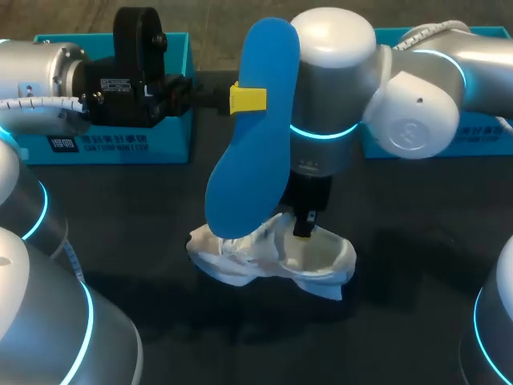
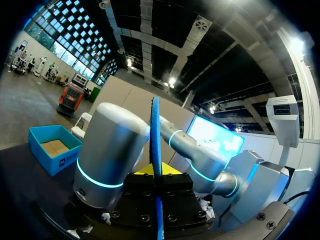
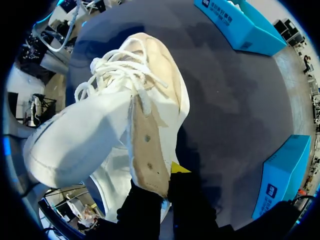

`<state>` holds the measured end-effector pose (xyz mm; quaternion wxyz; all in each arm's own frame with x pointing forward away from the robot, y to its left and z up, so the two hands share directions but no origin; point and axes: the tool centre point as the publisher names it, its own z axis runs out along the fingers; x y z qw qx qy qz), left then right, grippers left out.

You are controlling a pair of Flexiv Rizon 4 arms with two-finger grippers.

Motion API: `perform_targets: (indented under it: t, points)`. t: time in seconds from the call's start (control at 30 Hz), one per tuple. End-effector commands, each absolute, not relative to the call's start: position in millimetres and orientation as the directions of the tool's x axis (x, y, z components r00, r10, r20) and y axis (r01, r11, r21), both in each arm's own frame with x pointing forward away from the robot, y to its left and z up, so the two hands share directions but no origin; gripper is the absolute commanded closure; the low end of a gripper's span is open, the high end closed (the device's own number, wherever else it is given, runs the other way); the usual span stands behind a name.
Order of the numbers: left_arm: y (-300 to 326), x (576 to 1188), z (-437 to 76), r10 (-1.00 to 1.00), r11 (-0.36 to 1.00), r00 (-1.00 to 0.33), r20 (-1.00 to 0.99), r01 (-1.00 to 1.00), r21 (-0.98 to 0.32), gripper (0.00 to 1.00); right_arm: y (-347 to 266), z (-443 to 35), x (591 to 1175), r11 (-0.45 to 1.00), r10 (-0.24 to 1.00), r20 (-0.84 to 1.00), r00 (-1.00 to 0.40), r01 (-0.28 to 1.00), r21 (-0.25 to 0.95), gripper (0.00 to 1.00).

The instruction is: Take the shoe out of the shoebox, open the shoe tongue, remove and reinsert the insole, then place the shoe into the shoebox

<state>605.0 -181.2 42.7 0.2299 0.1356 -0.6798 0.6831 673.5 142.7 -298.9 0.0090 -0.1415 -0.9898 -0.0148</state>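
A blue insole [image 1: 256,144] stands nearly upright above the table, its lower end just over the white shoe [image 1: 264,258]. My left gripper [image 1: 248,98] is shut on the insole's upper part, one yellow tip showing. In the left wrist view the insole [image 2: 155,130] runs edge-on between the left gripper's [image 2: 156,172] fingers. The laced shoe lies on the dark table, its opening turned up. My right gripper [image 1: 307,228] comes straight down into the shoe's opening. In the right wrist view, the right gripper [image 3: 167,182] is shut on the shoe's [image 3: 100,135] eyelet flap beside the laces.
A blue shoebox [image 1: 120,132] stands at the back left behind my left wrist. A second blue box part [image 1: 473,132] sits at the back right under my right arm. Both show in the right wrist view [image 3: 240,25] [image 3: 280,175]. Bare dark table [image 1: 417,241] surrounds the shoe.
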Motion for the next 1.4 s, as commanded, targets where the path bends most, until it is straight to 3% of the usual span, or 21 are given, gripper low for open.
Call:
perform_targets:
  t: [0.03, 0.1, 0.4, 0.7, 0.93, 1.4]
  points:
    - [-182, 604, 42, 0.130, 0.028, -0.858, 0.498, -0.498, -0.867, 1.00, 141, -299, 673, 0.959, 0.280, 0.022, -0.960, 0.280, 0.033, 1.00]
    - [-182, 604, 42, 0.130, 0.028, -0.858, 0.498, -0.498, -0.867, 1.00, 146, -304, 676, 0.946, 0.323, 0.044, -0.945, 0.323, -0.009, 1.00]
    - [-182, 604, 42, 0.130, 0.028, -0.858, 0.498, -0.498, -0.867, 1.00, 133, -301, 674, 0.739, 0.646, 0.183, -0.741, 0.667, 0.090, 1.00]
    - [-182, 604, 42, 0.130, 0.028, -0.858, 0.498, -0.498, -0.867, 1.00, 118, -303, 657, 0.499, 0.827, 0.222, -0.516, 0.856, 0.133, 1.00]
    - [-182, 604, 42, 0.130, 0.028, -0.858, 0.498, -0.498, -0.867, 1.00, 126, -299, 647, 0.377, 0.883, 0.236, -0.407, 0.912, 0.163, 1.00]
    - [-182, 604, 42, 0.130, 0.028, -0.858, 0.498, -0.498, -0.867, 1.00, 127, -303, 646, 0.351, 0.895, 0.239, -0.377, 0.925, 0.148, 1.00]
